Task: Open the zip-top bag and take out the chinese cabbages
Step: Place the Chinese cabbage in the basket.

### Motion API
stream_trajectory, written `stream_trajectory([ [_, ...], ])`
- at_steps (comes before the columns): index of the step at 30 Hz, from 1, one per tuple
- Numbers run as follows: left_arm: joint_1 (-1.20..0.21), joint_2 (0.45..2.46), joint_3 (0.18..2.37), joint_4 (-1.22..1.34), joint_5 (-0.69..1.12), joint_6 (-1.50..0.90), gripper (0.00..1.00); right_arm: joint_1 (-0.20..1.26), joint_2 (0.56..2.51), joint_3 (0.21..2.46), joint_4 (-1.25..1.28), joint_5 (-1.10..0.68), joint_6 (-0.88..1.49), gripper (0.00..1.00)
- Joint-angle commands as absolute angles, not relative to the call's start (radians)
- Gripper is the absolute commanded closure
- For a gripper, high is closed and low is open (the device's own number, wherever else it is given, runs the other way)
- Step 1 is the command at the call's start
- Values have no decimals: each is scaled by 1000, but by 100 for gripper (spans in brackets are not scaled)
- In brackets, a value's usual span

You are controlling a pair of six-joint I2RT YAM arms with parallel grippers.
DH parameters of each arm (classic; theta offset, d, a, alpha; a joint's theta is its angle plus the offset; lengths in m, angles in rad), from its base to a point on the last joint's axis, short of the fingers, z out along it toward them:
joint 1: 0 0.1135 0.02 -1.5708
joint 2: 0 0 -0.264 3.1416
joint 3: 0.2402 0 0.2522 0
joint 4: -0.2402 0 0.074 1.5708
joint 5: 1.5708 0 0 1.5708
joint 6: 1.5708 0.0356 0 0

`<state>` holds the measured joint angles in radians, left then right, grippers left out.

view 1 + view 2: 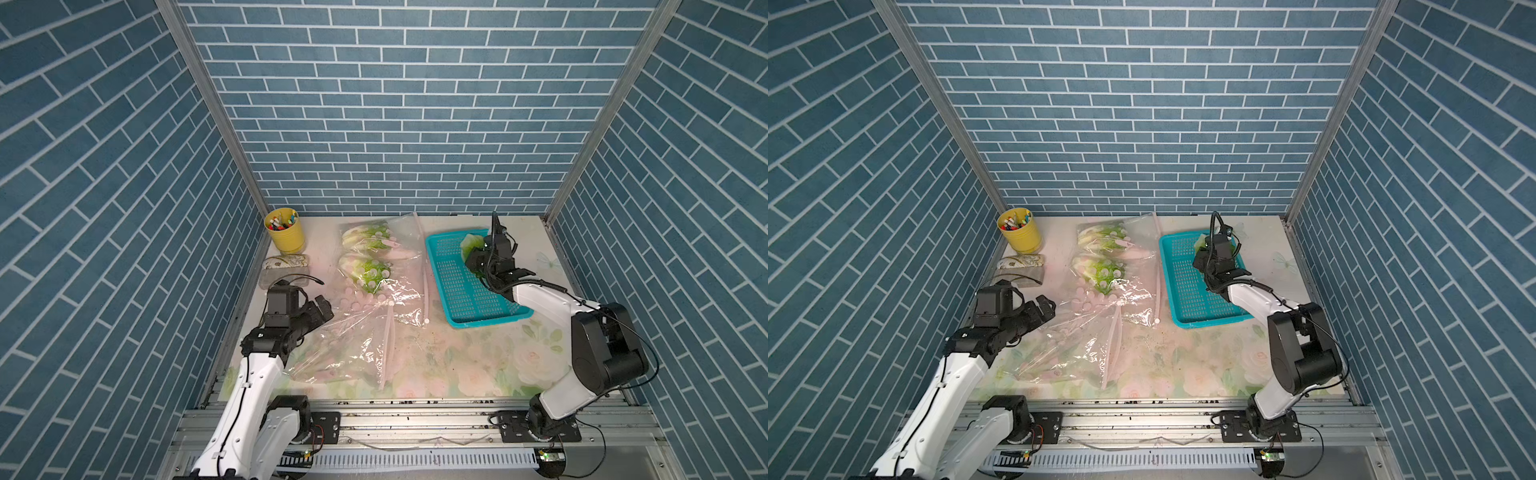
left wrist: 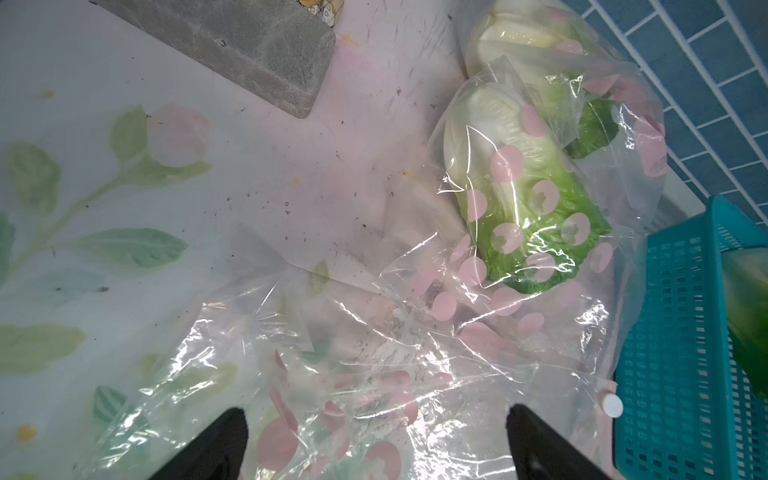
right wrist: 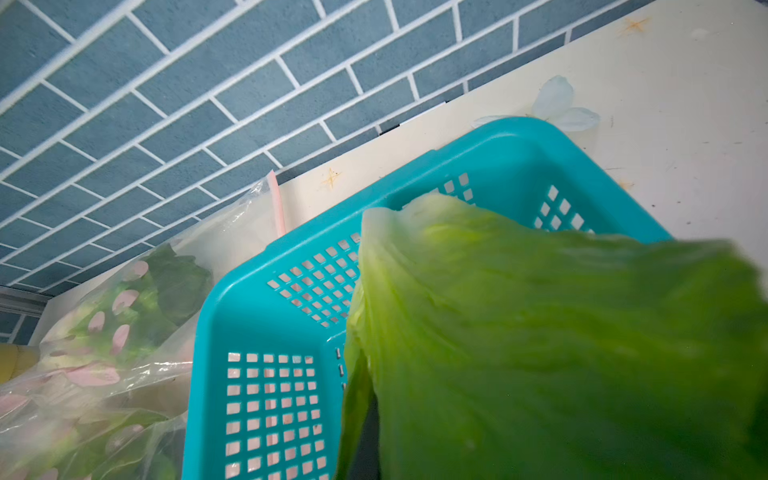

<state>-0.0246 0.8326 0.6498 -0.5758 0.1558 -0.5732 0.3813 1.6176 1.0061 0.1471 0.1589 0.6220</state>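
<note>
Overhead, right claw (image 1: 478, 254) stretched over basket (image 1: 461, 291), seemingly clamping cabbage (image 3: 540, 353), left claw (image 2: 376, 419) agape over bag (image 2: 374, 332).

Two chinese cabbages (image 1: 365, 270) lie inside the zip-top bag (image 1: 332, 345) — the basket (image 1: 465, 299) right of it, the cup (image 1: 286, 239) left.

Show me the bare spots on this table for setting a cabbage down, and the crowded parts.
Free: the floral table between the teal basket and the front rail; also the basket's near mesh. Crowded: the zip-top bag sprawls over the centre; the yellow cup and pouch fill the far-left corner.
</note>
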Motion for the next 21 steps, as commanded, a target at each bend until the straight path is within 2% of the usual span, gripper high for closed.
stream_trajectory([
  [1,-20,834,681,-606,188,-558,0,373,1641,1003,240,152,650,100],
  [7,-21,833,694,-595,213,-548,0,364,1689,1023,210,173,668,100],
  [9,-21,835,694,-595,220,-546,0,359,1702,1023,206,171,675,97],
  [14,-23,851,694,-602,236,-541,0,350,1735,1024,202,151,689,81],
  [18,-31,852,694,-604,249,-535,0,345,1751,1025,193,126,683,54],
  [21,-41,857,706,-613,247,-528,0,344,1770,1086,67,111,680,46],
])
